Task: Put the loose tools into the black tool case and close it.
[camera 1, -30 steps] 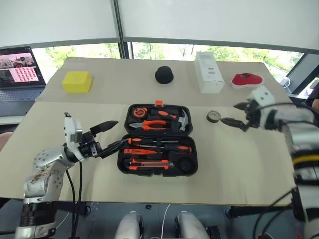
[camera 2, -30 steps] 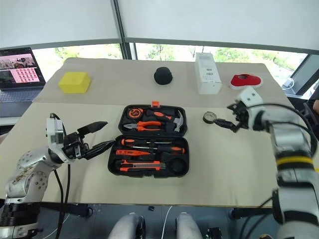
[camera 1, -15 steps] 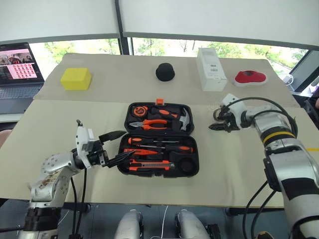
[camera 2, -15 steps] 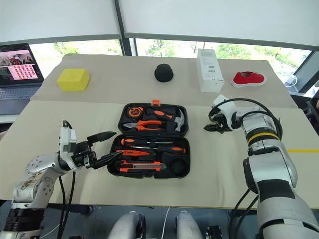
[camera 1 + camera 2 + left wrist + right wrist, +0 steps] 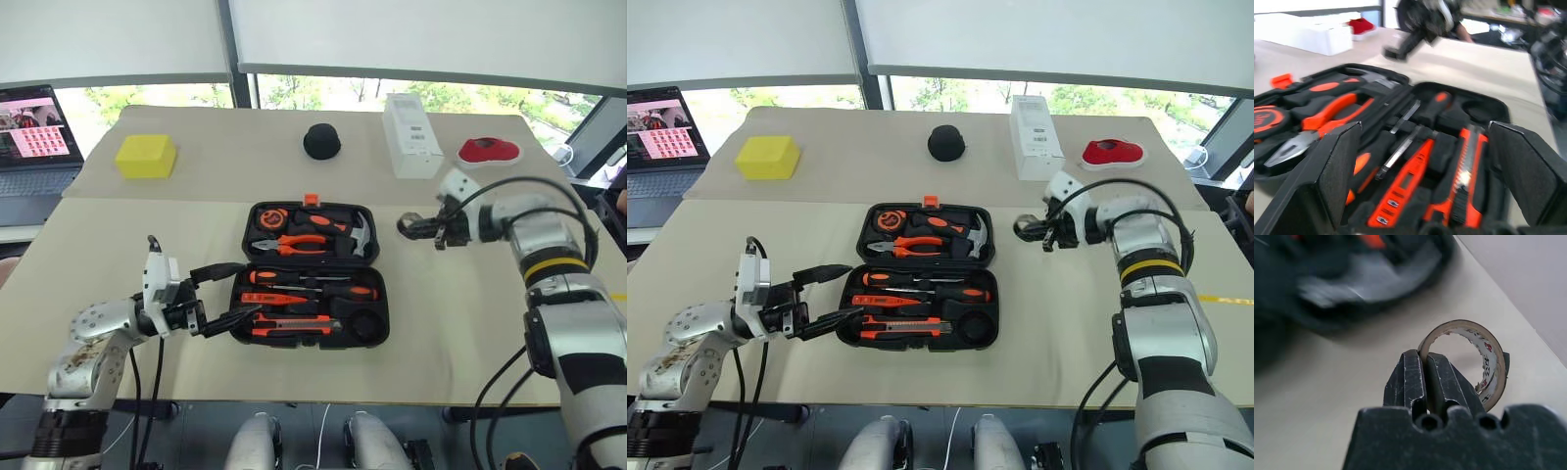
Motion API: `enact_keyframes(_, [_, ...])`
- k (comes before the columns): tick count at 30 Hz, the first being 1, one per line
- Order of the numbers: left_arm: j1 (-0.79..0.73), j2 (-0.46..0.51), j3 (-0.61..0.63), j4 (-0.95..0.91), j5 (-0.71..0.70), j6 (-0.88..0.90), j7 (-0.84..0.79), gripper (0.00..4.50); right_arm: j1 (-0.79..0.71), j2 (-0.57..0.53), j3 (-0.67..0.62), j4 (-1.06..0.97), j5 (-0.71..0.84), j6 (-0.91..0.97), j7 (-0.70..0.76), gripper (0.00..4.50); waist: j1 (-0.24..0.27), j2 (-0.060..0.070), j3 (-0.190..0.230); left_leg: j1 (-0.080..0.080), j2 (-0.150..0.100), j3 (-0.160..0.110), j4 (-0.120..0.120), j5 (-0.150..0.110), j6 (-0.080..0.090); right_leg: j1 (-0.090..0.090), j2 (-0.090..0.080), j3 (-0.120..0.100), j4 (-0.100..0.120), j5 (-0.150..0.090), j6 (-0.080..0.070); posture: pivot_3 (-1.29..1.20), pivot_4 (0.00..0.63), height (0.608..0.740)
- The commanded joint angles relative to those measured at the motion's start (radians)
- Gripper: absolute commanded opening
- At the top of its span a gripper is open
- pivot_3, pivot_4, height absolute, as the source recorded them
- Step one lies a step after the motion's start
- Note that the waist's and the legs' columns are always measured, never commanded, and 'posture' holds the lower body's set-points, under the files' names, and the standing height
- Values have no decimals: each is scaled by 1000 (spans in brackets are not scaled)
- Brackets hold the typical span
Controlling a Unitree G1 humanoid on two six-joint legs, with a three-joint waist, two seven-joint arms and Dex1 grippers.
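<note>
The black tool case lies open near the middle of the front table, lid half toward the windows, tray half toward the robot. Bare tabletop runs wide on both sides of it, and a narrower strip lies between the tray and the near table edge. Behind the seam to the rear table stand a yellow block, a black dome-shaped object, a white box and a red object, all well apart from the case. A laptop sits off the far left corner.

The right gripper hovers just beyond the case's right edge, level with the lid half, its 2 fingers pressed together on the wall of the small dark tape roll, which stands on edge in the grip, one finger inside the ring. The roll is clear of the case, with open table beneath and to the right.

The left gripper sits at the tray's left edge, its fingers spread wide and holding nothing. Beyond them, in the tray, lie 2 orange-and-black-handled screwdrivers and the utility knife; pliers and a hammer fill the lid half.
</note>
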Motion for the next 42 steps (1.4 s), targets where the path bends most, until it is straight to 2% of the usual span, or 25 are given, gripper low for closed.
enact_keyframes(1, [16,25,43,-23,-6,-97,-63,4500,130,-51,3,-528,206,357,132,33,7,0,0,1,1,-2,0,0,0,0,0,-1,0,0,0,0,150,740])
enact_keyframes(3, [58,68,42,-41,-8,-110,-126,4500,230,-58,13,-837,321,572,73,33,10,0,0,0,1,-4,0,0,0,-1,0,-1,1,0,0,0,150,740])
enact_keyframes(5, [100,91,36,-60,-22,-93,-154,4500,323,-62,33,-1051,389,677,25,33,9,0,0,0,1,-5,0,0,0,-1,0,-1,1,0,0,0,150,740])
enact_keyframes(8, [134,83,25,-76,-35,-79,-144,4500,433,-67,73,-1183,395,694,-39,33,11,-1,0,1,0,-5,1,0,0,1,-1,-1,0,0,0,0,150,740])
enact_keyframes(11, [159,72,7,-96,-27,-80,-133,4500,494,-94,133,-1205,342,640,-75,33,15,-2,0,1,0,-5,5,0,0,3,-1,-1,1,0,0,0,150,740])
enact_keyframes(17, [179,75,-9,-111,-13,-93,-136,4500,506,-160,205,-1183,287,594,-86,33,10,-2,0,1,0,-4,9,0,0,2,0,-2,5,0,0,0,150,740])
enact_keyframes(28, [172,81,-22,-116,-1,-96,-133,4500,468,-173,303,-1086,148,536,-142,33,11,-4,0,1,0,-3,10,0,0,1,1,-1,7,-1,-1,0,150,740])
enact_keyframes(30, [167,83,-22,-115,-1,-93,-129,4500,462,-178,310,-1085,143,535,-136,766,10,-4,0,1,0,-3,10,0,0,1,1,-1,7,-1,-1,0,150,740])
enact_keyframes(32, [159,84,-16,-114,-6,-79,-114,4500,459,-187,311,-1083,134,501,-122,1251,10,-4,0,2,0,-3,10,0,0,1,1,-1,7,-1,-1,0,150,740])
enact_keyframes(33, [157,84,-13,-113,-8,-73,-107,4500,460,-186,308,-1082,130,486,-122,1635,11,-4,0,2,0,-3,10,0,0,1,1,-1,7,-1,-1,0,150,740])
enact_keyframes(34, [154,84,-8,-114,-12,-59,-93,4500,460,-176,288,-1083,145,480,-127,1869,12,-4,0,1,0,-3,10,0,0,1,1,-1,7,-1,-1,0,150,740])
enact_keyframes(37, [138,93,24,-104,-13,19,1,4500,465,-167,167,-1104,288,489,-68,2963,12,-4,0,1,0,-3,10,0,0,1,1,-1,7,-1,-1,0,150,740])
enact_keyframes(41, [114,91,69,-48,-17,71,75,4500,483,-202,43,-1042,377,504,-38,2963,11,-5,0,1,0,-6,10,0,0,1,1,-1,7,-1,-1,0,150,740])
enact_keyframes(42, [91,82,80,-13,9,69,124,4234,494,-210,20,-1010,379,480,-34,2990,11,-5,0,1,0,-6,10,0,0,2,1,-1,7,-1,-1,0,150,740])
